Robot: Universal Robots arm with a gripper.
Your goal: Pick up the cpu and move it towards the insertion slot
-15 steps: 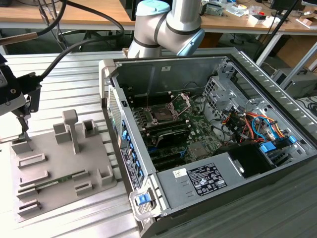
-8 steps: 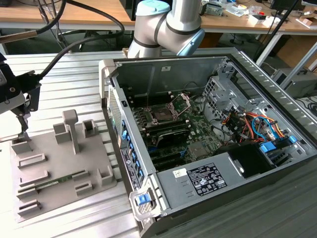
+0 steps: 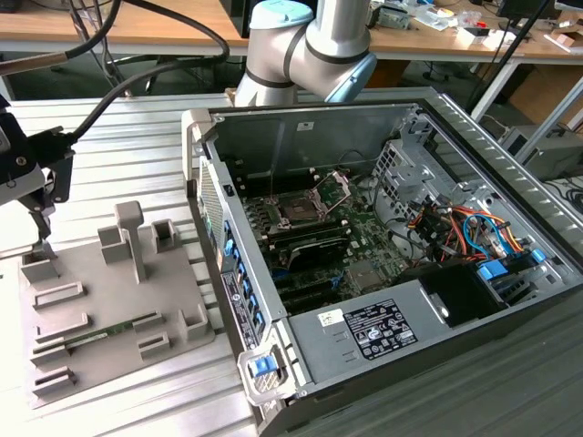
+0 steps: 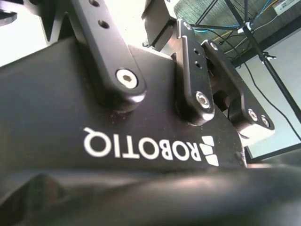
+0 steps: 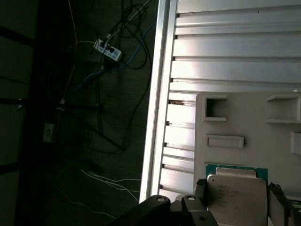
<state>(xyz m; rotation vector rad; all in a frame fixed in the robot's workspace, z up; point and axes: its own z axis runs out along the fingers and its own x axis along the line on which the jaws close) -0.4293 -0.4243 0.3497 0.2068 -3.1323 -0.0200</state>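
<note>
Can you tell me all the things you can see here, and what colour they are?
cpu: one, silver-white top with a green edge, held in the gripper above the tray
insertion slot: one, dark centre with a shiny metal frame, inside the computer case
tray: one, grey, on the table at the exterior view's left
computer case: one, grey metal, lying open, at the exterior view's right
wires: several, orange and blue, inside the computer case
table: one, silver slats, under everything
power strip: one, white, on the dark floor
robot arm: one, silver and pale blue, behind the computer case
gripper: one, black, raised, holding the cpu
</note>
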